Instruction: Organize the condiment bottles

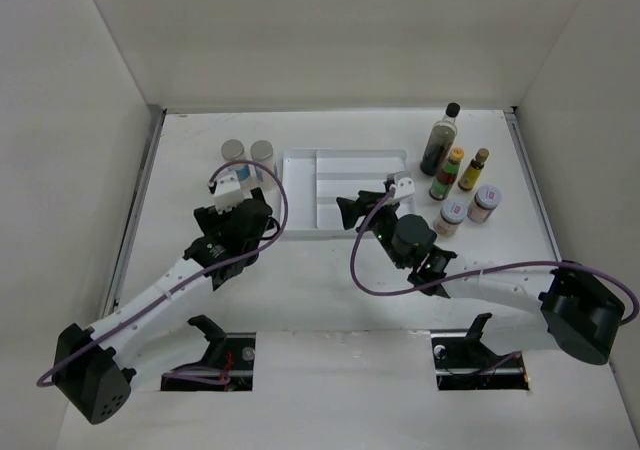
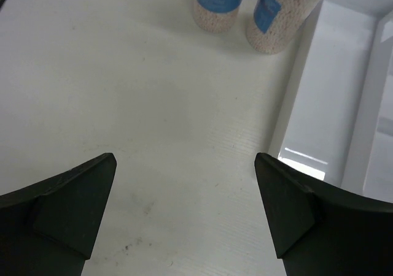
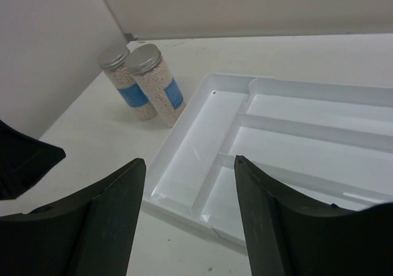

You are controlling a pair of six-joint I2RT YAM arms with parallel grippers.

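Note:
Two grey-lidded jars (image 1: 233,150) (image 1: 262,151) stand at the back left, beside the white divided tray (image 1: 330,180). My left gripper (image 1: 238,185) is open and empty just in front of them; its wrist view shows their blue-labelled bodies (image 2: 218,6) (image 2: 279,15) beyond the gripper (image 2: 184,165). My right gripper (image 1: 350,210) is open and empty over the tray's near edge. At the back right stand the tall dark bottle (image 1: 440,140), the yellow-capped red-green bottle (image 1: 447,173), the small yellow-labelled bottle (image 1: 474,170) and two pinkish spice jars (image 1: 452,216) (image 1: 484,203).
The tray shows bare compartments in the right wrist view (image 3: 202,135), ahead of the right gripper (image 3: 190,162), and its left wall shows in the left wrist view (image 2: 295,86). The jars (image 3: 120,80) (image 3: 156,83) stand near the left wall. White walls enclose the table.

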